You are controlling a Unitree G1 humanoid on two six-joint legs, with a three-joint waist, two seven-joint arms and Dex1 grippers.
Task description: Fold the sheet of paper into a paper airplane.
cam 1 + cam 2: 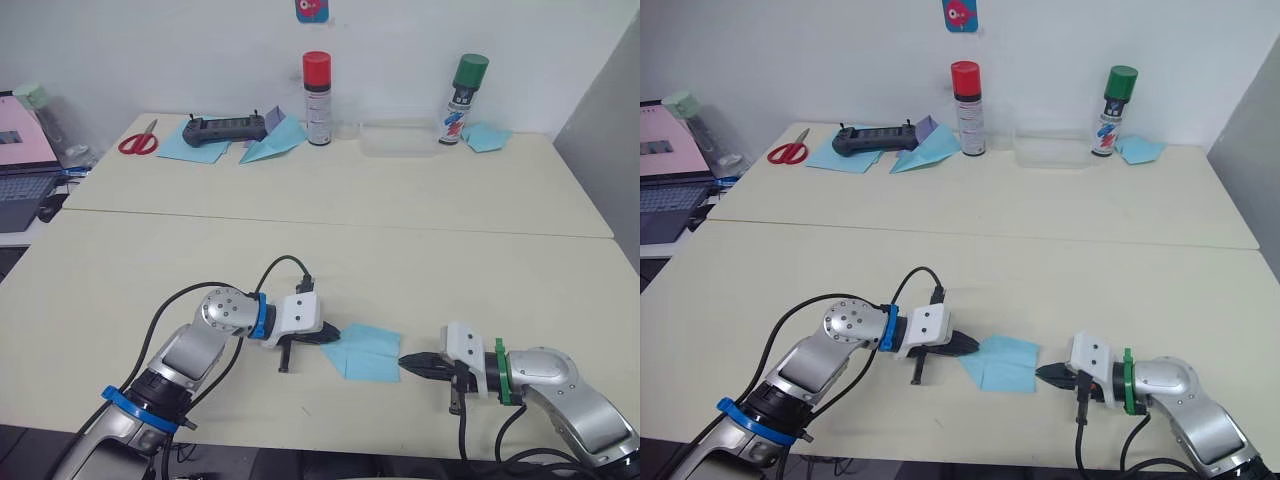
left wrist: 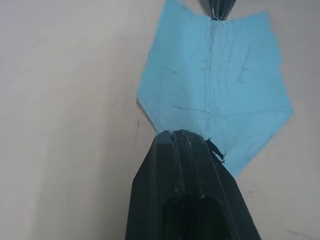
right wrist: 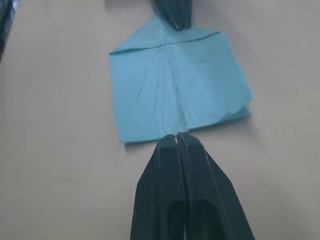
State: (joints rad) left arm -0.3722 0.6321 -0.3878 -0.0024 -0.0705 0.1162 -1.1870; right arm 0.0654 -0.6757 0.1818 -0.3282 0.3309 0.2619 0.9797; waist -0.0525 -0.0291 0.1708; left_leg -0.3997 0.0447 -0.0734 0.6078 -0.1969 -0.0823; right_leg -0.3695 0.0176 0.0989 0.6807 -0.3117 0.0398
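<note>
The sheet of paper [image 1: 365, 352] is light blue and lies flat on the near table, folded into a house shape with a centre crease and one pointed end. My left gripper [image 1: 333, 333] is shut, and its tip rests on that pointed end [image 2: 200, 127]. My right gripper [image 1: 405, 362] is shut too, with its tip touching the opposite straight edge [image 3: 165, 132] at the crease. The two grippers face each other across the sheet. The paper airplane being folded is on the near table.
On the far table stand a red-capped spray can [image 1: 317, 98], a green-capped can [image 1: 464, 98] and a clear box [image 1: 400, 140]. There are also a black controller [image 1: 225, 128], red scissors [image 1: 140, 138] and a bigger blue dart [image 1: 272, 145]. A laptop [image 1: 20, 165] sits far left.
</note>
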